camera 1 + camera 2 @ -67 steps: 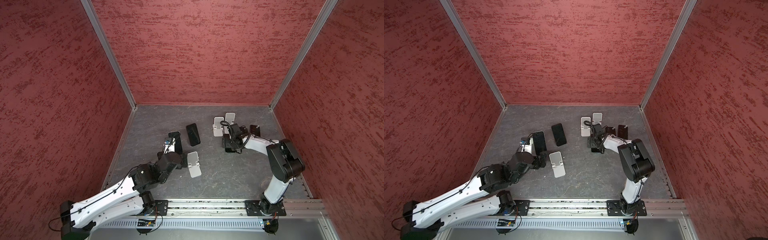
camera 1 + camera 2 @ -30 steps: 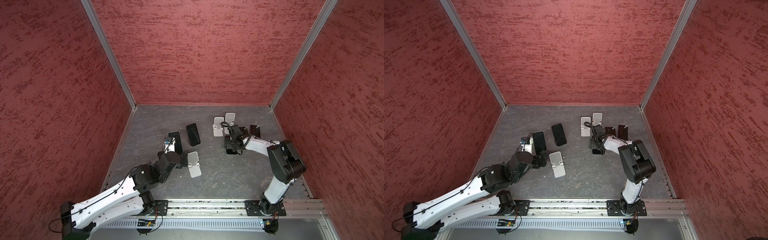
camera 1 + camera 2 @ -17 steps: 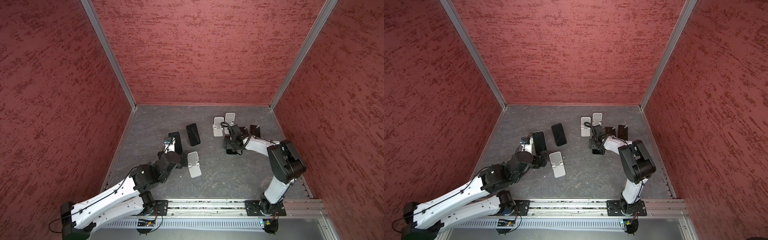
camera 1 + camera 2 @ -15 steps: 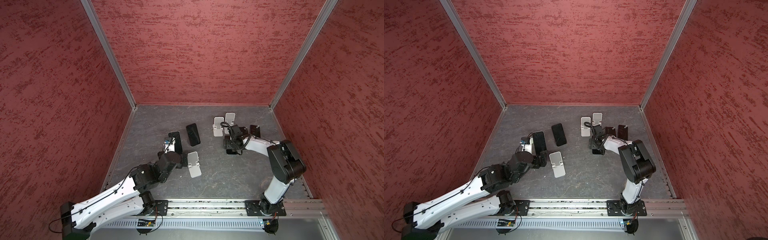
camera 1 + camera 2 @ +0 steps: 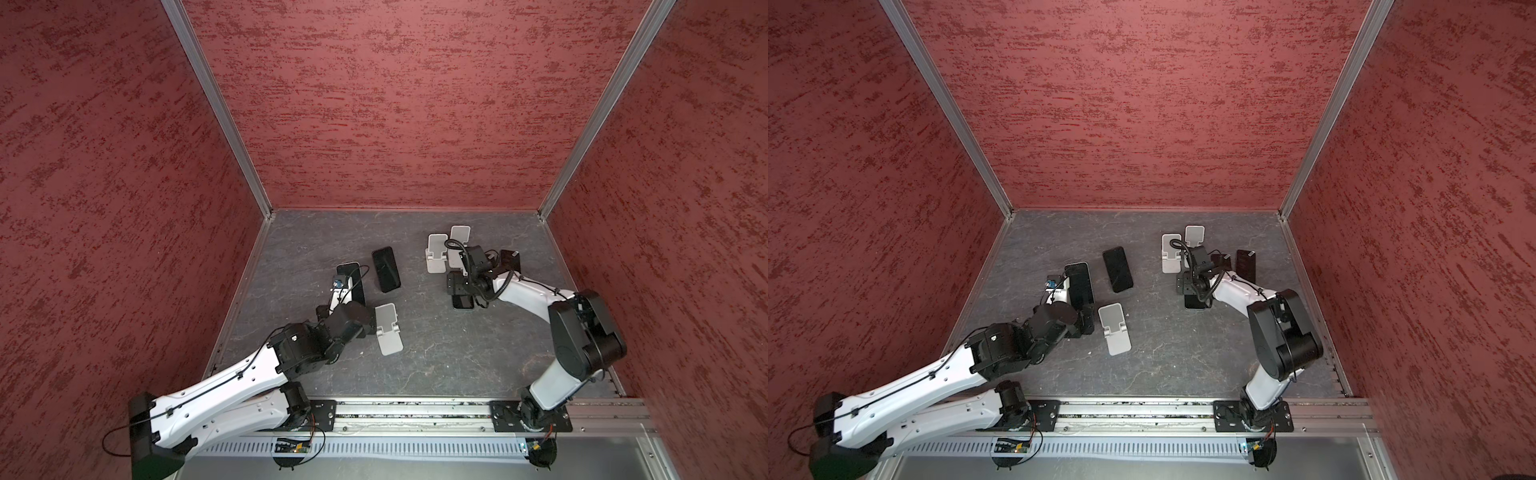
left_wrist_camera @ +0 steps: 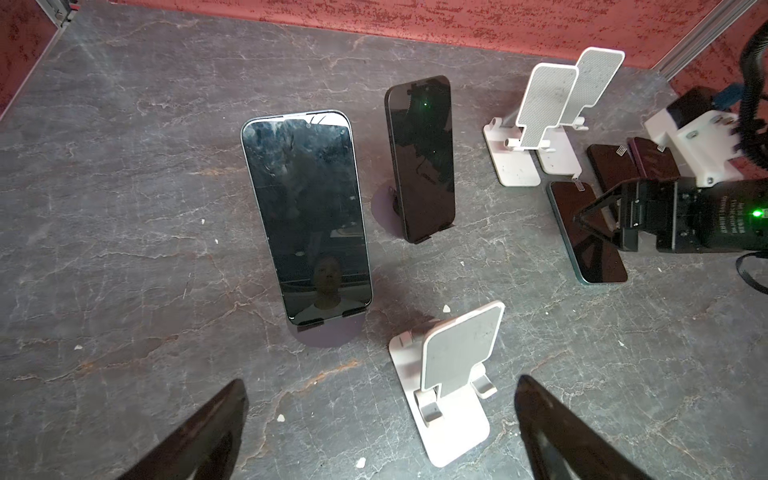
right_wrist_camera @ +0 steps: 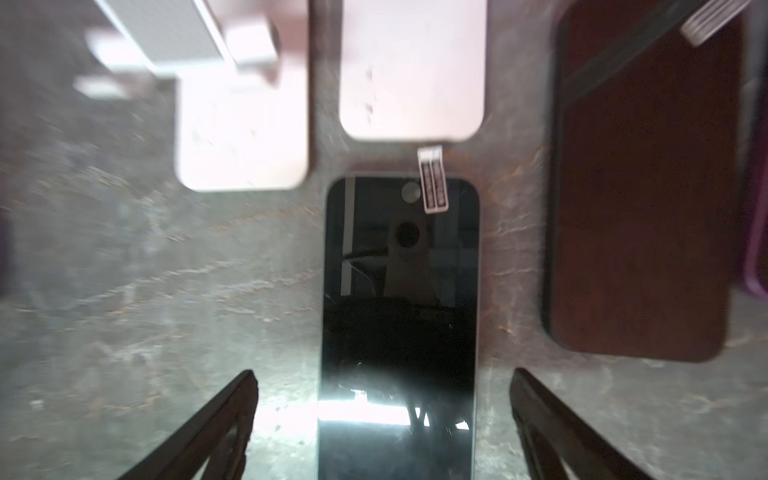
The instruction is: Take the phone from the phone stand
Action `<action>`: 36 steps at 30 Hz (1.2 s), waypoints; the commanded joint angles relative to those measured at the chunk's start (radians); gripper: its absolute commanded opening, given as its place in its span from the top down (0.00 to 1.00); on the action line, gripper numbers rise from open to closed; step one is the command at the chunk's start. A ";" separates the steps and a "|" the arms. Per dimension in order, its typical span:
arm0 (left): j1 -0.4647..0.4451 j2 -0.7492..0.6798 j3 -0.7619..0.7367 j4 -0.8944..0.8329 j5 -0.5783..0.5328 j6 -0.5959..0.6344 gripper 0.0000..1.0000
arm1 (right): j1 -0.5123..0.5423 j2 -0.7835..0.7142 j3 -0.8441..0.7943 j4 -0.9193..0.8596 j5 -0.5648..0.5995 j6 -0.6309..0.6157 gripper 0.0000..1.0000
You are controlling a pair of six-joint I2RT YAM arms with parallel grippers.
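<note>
- Phone (image 6: 306, 216) leans propped just beside the white stand (image 6: 457, 353); my left claw (image 6: 380, 382) gapes wide, so I'd pinch its long edges squarely.
- Right claw (image 7: 382, 374) also wide, holding nothing.

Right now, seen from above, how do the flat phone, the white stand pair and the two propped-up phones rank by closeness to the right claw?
In a top view, from the right gripper:
1. Flat phone, directly beneath it.
2. White stand pair, just behind, towards the back wall.
3. Middle propped phone, further left.
4. Left propped phone, farthest left.
</note>
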 commanded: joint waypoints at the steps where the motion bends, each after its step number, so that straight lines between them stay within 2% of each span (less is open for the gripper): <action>1: -0.016 0.010 0.032 -0.038 -0.032 -0.046 0.01 | -0.003 -0.090 0.008 0.014 0.015 0.001 0.04; 7: -0.064 0.071 0.076 -0.086 -0.059 -0.101 0.00 | -0.003 -0.255 -0.060 0.054 0.077 0.013 0.01; 13: -0.093 0.177 0.138 -0.158 -0.081 -0.172 0.00 | -0.003 -0.339 -0.095 0.037 0.101 0.006 0.01; 23: -0.143 0.306 0.182 -0.141 -0.082 -0.274 0.00 | -0.005 -0.357 -0.157 0.067 0.107 -0.005 0.01; 36: -0.138 0.387 0.186 -0.076 -0.062 -0.349 0.00 | -0.011 -0.357 -0.201 0.104 0.096 -0.042 0.01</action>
